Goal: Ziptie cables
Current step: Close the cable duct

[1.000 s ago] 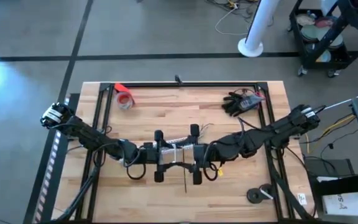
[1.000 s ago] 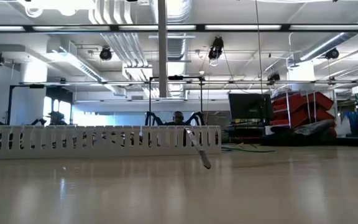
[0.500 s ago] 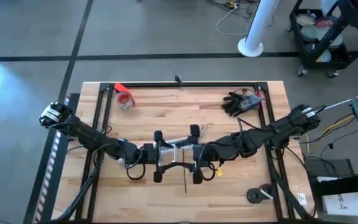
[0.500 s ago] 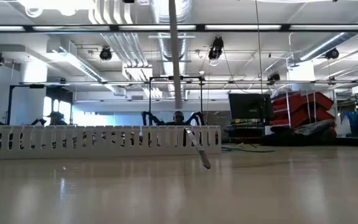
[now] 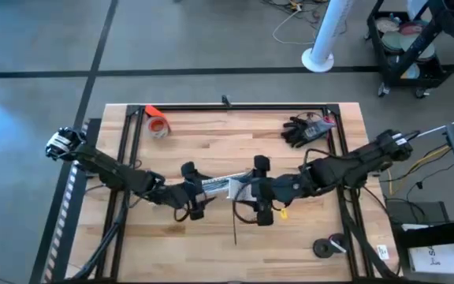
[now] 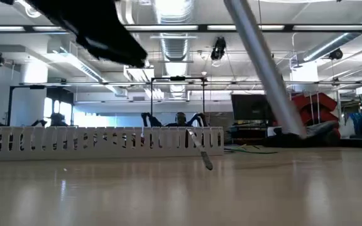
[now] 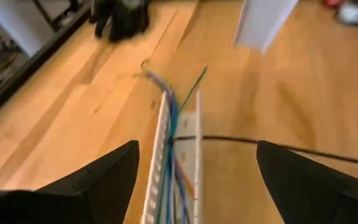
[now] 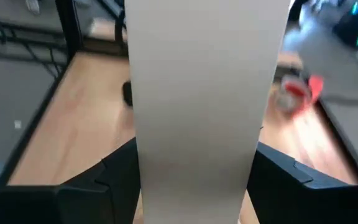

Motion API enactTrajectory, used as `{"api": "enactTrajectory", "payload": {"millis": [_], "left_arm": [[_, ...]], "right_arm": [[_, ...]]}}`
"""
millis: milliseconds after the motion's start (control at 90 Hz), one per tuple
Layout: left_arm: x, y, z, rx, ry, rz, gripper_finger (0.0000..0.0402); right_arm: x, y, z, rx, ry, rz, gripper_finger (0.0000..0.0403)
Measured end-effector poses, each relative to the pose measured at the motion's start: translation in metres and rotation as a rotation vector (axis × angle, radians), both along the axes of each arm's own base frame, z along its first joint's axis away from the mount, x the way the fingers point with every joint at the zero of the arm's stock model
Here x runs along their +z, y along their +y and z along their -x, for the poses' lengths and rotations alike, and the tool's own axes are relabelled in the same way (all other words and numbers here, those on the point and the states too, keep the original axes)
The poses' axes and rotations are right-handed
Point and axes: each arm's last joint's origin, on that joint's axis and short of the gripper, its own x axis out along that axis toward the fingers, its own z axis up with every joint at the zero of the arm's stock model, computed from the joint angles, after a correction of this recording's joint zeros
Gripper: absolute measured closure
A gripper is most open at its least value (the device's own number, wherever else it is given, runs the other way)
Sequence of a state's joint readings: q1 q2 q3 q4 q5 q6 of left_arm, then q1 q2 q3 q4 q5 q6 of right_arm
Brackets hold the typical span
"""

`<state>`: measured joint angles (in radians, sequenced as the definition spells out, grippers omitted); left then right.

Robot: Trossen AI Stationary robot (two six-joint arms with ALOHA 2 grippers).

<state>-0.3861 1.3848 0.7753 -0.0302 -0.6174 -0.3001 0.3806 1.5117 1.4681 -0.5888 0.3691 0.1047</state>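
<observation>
Risk of spillage: cables (image 7: 171,134) lie loose in the slotted white channel (image 7: 166,180) between the parted fingers of the left gripper (image 7: 194,180), while the right gripper (image 8: 194,186) holds up a flat white strip (image 8: 197,87) and could knock them out.

You had no readable text, label, brand, number or sign in any of the four views. The white sheet (image 5: 438,257) on the stand beside the worktop (image 5: 211,142) carried dark marks, but they were too small for you to make out.
</observation>
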Motion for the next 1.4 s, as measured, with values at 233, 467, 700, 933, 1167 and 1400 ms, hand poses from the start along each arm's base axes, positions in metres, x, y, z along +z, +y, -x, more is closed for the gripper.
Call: {"api": "enactTrajectory", "payload": {"millis": [233,467,700,933,1167,1400], "left_arm": [[-0.026,0.017,-0.018,0.099,0.045,0.039,0.008],[-0.035,0.035,-0.03,0.102,0.064,0.134,0.0031],[-0.053,0.039,-0.041,-0.01,0.129,0.127,0.0011],[-0.057,0.044,-0.044,-0.021,0.152,0.11,0.0011],[-0.063,0.046,-0.039,-0.034,0.184,0.101,0.0011],[-0.068,0.05,-0.036,-0.023,0.198,0.112,0.0013]], "right_arm": [[-0.022,-0.022,0.006,-0.112,0.228,0.026,0.0188],[-0.028,-0.031,0.008,-0.139,0.281,0.04,0.0188],[-0.028,-0.032,0.008,-0.133,0.285,0.038,0.0188],[-0.03,-0.031,0.01,-0.143,0.31,0.012,0.0188],[-0.033,-0.031,0.01,-0.145,0.32,0.005,0.0188],[-0.048,-0.033,0.014,-0.16,0.365,0.01,0.0188]]}}
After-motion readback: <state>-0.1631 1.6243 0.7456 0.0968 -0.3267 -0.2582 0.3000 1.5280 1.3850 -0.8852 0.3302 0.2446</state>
